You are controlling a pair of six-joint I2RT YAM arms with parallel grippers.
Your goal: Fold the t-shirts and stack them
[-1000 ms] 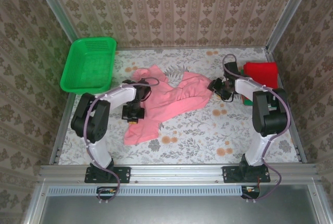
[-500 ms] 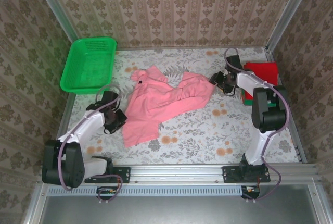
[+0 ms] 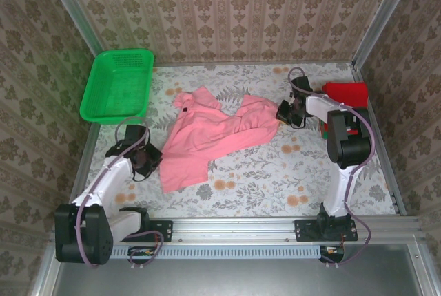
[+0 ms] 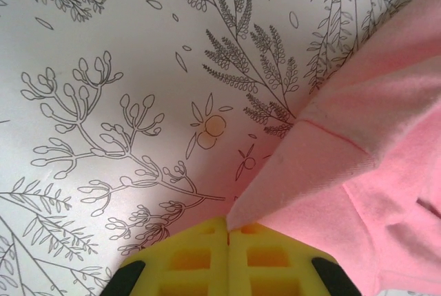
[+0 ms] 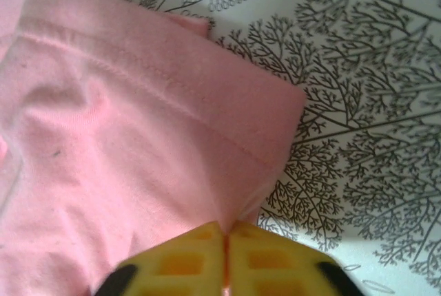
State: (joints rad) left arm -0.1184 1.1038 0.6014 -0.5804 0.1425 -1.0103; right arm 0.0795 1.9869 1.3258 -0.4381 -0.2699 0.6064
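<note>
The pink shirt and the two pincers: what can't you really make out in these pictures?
- Top view: the right arm covers most of the folded pile under the red t-shirt.
- Left wrist view: the shut left pincer meets a corner of the pink t-shirt; its pads hide whether any cloth is nipped.
- Right wrist view: the right pincer, shut on the hem, is cut off by the bottom edge.

Overhead view looks down; both close wrist views share pink t-shirt.

basket far-L, shirt stack far-R, front free
</note>
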